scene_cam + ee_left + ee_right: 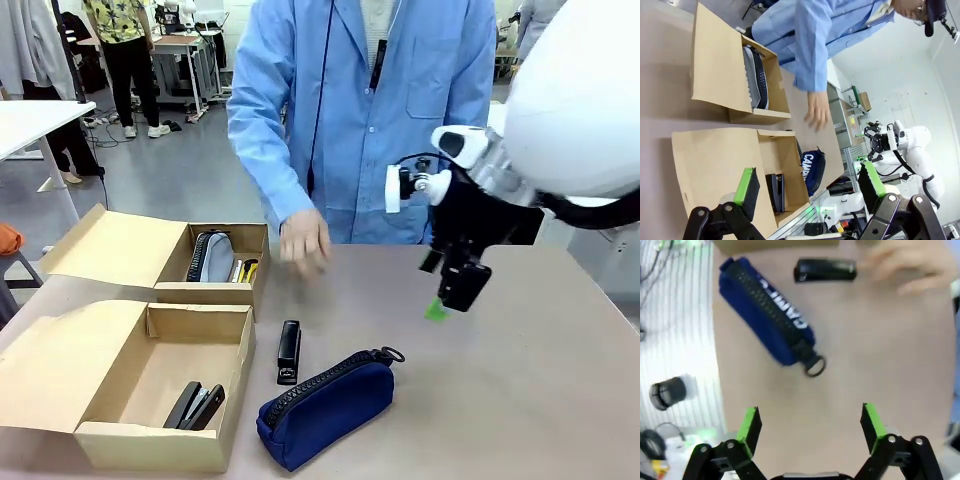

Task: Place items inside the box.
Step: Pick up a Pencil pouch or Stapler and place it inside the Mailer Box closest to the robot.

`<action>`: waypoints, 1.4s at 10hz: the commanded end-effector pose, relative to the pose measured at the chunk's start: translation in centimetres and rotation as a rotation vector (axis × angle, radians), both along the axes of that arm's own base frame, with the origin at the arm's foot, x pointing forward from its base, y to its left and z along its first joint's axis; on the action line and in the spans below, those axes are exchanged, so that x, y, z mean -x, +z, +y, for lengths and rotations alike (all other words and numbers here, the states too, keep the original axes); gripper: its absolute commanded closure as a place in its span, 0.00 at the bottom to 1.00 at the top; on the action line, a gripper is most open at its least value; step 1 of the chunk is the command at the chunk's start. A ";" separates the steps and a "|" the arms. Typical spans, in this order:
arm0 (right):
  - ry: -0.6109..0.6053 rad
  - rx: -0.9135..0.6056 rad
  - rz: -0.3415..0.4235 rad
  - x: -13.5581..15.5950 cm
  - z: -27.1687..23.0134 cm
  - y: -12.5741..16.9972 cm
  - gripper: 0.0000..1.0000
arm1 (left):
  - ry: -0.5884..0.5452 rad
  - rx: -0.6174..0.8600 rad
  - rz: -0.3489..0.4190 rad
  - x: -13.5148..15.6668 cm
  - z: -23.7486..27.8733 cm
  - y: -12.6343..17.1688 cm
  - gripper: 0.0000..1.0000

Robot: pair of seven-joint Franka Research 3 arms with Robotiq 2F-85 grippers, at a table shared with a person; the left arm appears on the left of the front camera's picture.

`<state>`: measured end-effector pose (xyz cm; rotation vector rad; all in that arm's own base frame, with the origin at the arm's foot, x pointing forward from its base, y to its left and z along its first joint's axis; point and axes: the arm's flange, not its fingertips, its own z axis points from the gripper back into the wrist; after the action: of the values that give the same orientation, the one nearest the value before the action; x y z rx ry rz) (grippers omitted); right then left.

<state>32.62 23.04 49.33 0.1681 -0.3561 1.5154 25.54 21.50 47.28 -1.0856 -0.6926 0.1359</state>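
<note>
A navy blue zip pouch (325, 405) lies on the table near the front edge, with a black stapler (289, 351) just behind it. My right gripper (450, 298) hangs open above the table to their right, holding nothing. In the right wrist view its open fingers (810, 412) point down at bare table, with the pouch (767, 317) and stapler (825, 270) farther off. The near cardboard box (150, 440) at the left holds a black stapler (195, 405). My left gripper (807, 175) is open and empty, off to the side of that box (720, 160), where the stapler (776, 192) inside shows.
A second open cardboard box (205, 292) behind the first holds a grey-black pouch (212, 257) and a yellow-black knife (248, 270). A person in a blue coat stands across the table, one hand (303, 243) hovering over the middle. Bare table lies to the right.
</note>
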 end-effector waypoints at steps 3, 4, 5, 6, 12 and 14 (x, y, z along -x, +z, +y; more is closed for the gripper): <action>-0.043 -0.538 -0.209 4.1 -20.9 -2.9 0.00 | -0.003 0.006 -0.029 0.1 -0.2 0.1 0.00; -0.052 -0.668 -0.209 5.5 -24.5 -5.0 0.00 | -0.003 0.006 -0.029 0.1 -0.2 0.1 0.00; -0.156 -0.775 -0.074 5.9 -27.0 -7.2 0.00 | -0.003 0.006 -0.029 0.1 -0.2 0.1 0.00; -0.258 -0.834 0.090 5.5 -28.3 -9.1 0.00 | -0.003 0.006 -0.029 0.1 -0.2 0.1 0.00; -0.130 -0.665 -0.167 -0.5 -25.7 1.1 0.00 | -0.003 0.006 -0.029 0.1 -0.2 0.1 0.00; -0.134 -0.644 -0.131 -0.3 -24.8 1.7 0.00 | -0.003 0.006 -0.029 0.1 -0.2 0.1 0.00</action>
<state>32.86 -2.44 50.86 0.5318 -0.9337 1.2269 25.51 21.50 47.32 -1.0851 -0.6948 0.1352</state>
